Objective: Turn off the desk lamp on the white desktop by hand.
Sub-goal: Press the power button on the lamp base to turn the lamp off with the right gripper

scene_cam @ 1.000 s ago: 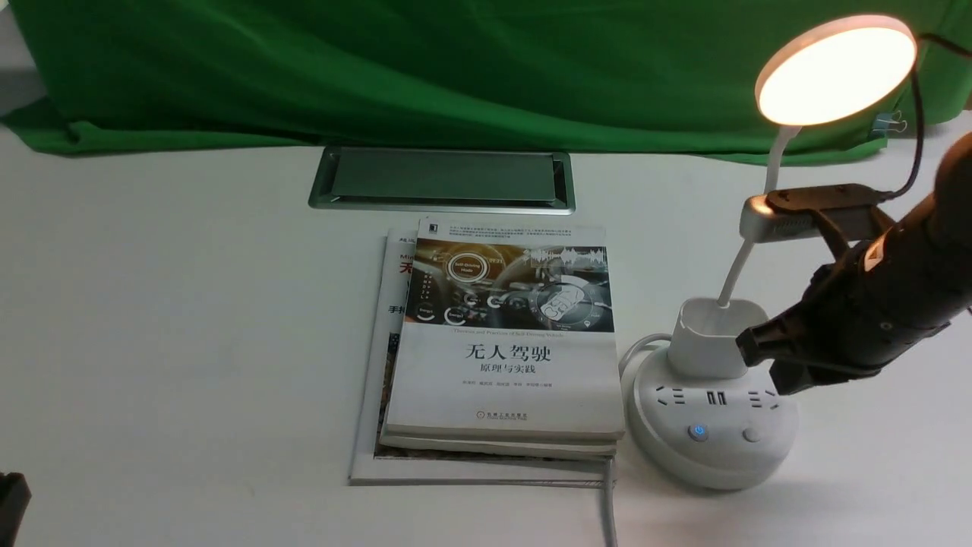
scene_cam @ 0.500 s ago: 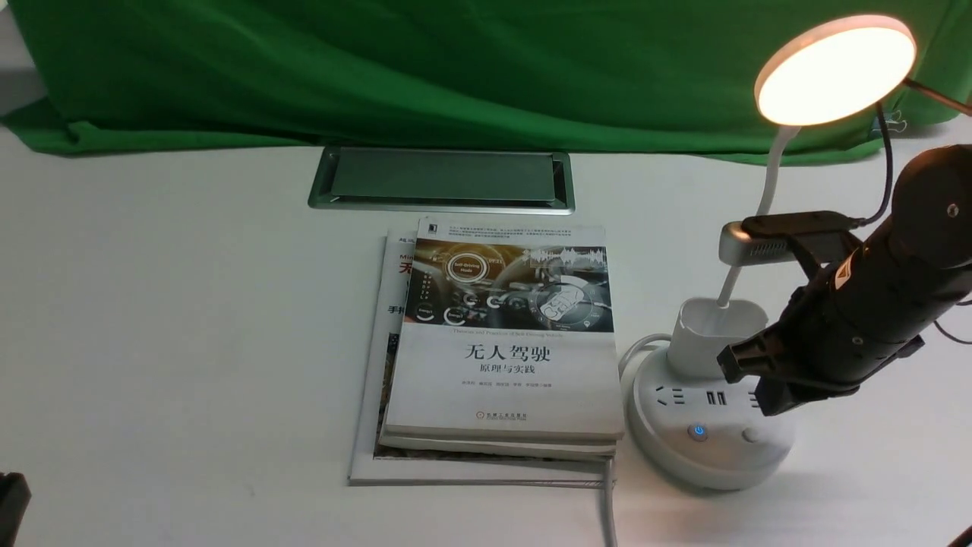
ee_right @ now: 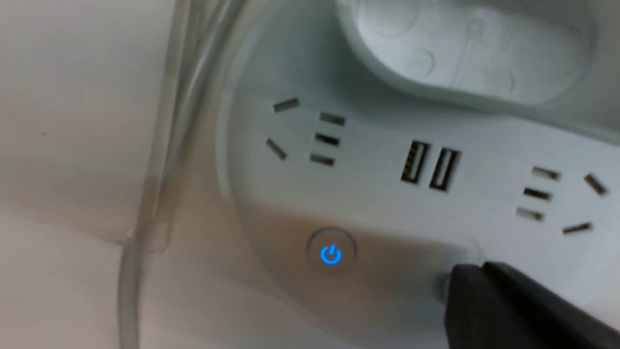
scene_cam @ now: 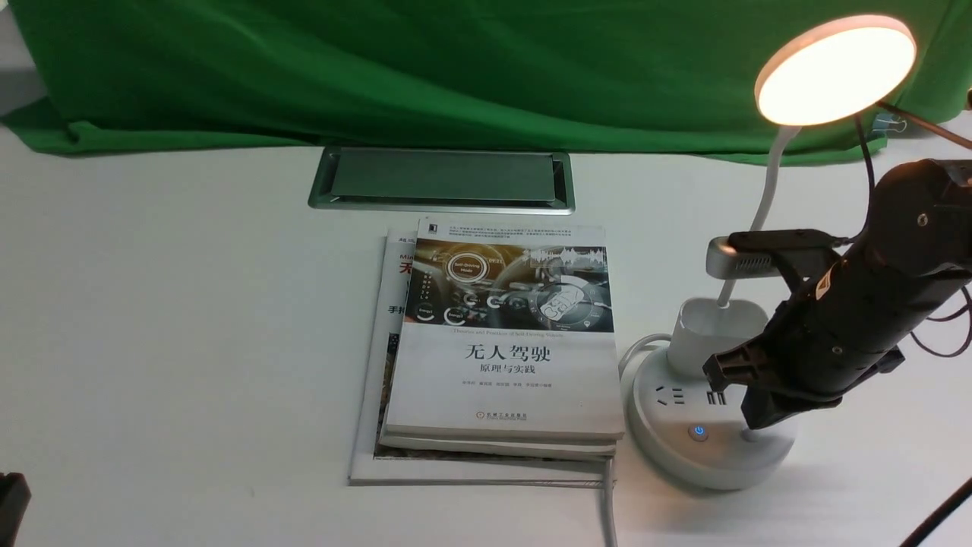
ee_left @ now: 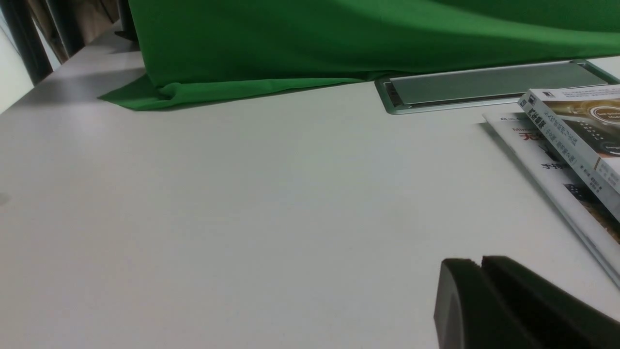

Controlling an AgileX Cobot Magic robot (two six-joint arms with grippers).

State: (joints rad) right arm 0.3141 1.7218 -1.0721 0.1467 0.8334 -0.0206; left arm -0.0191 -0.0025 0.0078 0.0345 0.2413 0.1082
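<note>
White lamp (scene_cam: pixel 710 334) is lit, standing on the desk's (scene_cam: pixel 190 304) right side, its base just beside the books (scene_cam: pixel 505 342). Right gripper (scene_cam: pixel 748 403) is low over the base, fingers pressed together, tip at the plain button (ee_right: pixel 443 286), just right of the blue power button (scene_cam: pixel 698 432). Contact unclear. The press likely goes straight down. Left gripper (ee_left: pixel 479 271) is also closed, empty, well apart at far left.
</note>
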